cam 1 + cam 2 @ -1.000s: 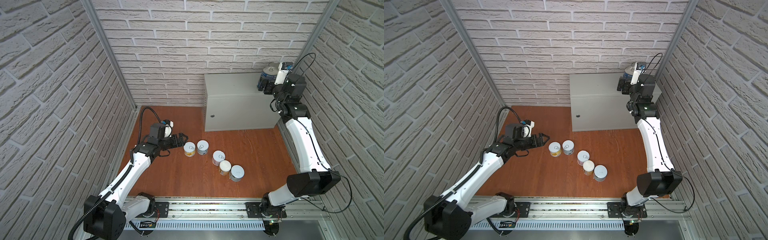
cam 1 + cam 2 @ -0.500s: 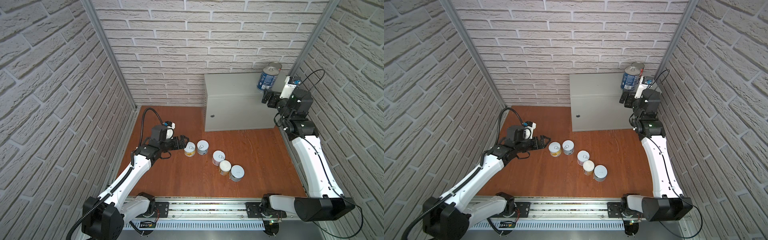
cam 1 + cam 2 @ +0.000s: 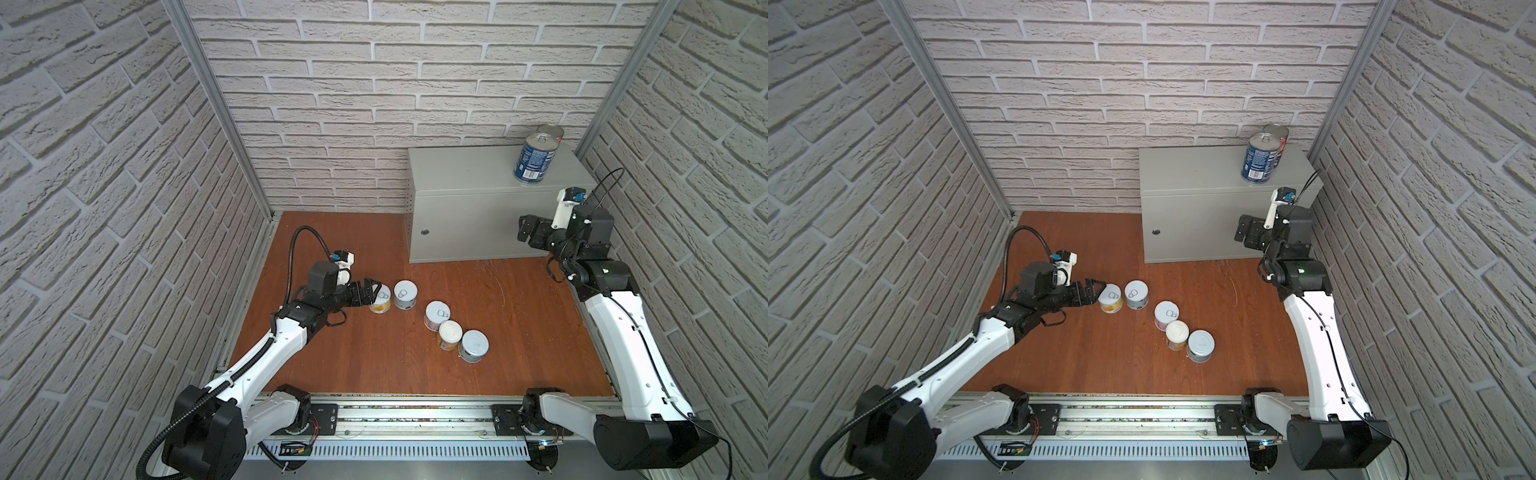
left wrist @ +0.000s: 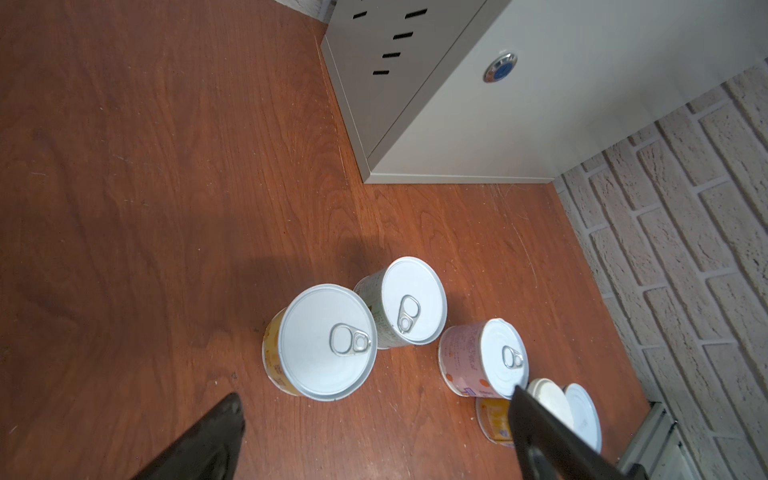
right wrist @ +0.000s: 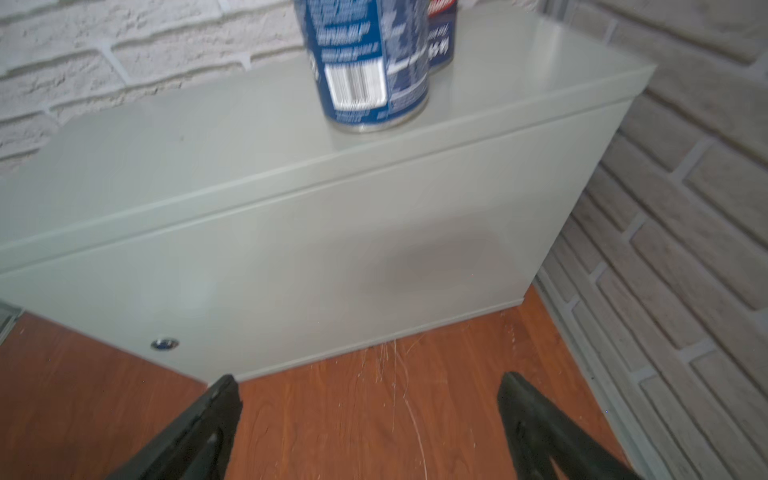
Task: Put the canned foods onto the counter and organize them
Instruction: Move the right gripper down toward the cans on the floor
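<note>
Blue-labelled, 2 cans point(image 3: 534, 160) upright on grey counter point(image 3: 465, 174)

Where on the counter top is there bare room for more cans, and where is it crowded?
The counter top is bare from its left edge to the two blue cans standing at its right end. The floor strip along its door is free too. Mid-floor, five short cans crowd together.

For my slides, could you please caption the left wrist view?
Open left gripper before yellow can; four cans and counter beyond.
</note>
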{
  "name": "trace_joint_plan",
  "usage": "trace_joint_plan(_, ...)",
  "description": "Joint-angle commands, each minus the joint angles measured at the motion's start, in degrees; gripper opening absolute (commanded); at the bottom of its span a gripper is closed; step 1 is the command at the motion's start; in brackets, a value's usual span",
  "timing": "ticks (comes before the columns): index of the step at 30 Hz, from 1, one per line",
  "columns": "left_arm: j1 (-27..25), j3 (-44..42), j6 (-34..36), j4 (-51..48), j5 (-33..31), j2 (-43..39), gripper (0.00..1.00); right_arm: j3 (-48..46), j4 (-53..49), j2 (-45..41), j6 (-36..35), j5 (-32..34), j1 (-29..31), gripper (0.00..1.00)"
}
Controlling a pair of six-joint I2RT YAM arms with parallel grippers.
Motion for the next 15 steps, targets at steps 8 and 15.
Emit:
trace_joint_plan(8,-2.79,-7.33,3.09,16.04,-0.67,-1.26,0.98,-10.84,-11.31,-8.29,1.57,-6.32,3.48,0.96)
trace_joint_plan(15,-3.24,-9.93,3.85,21.22,-1.45,-0.87,0.98,-15.40,-18.51,-11.02,5.24,-3.08,10.62,0.95)
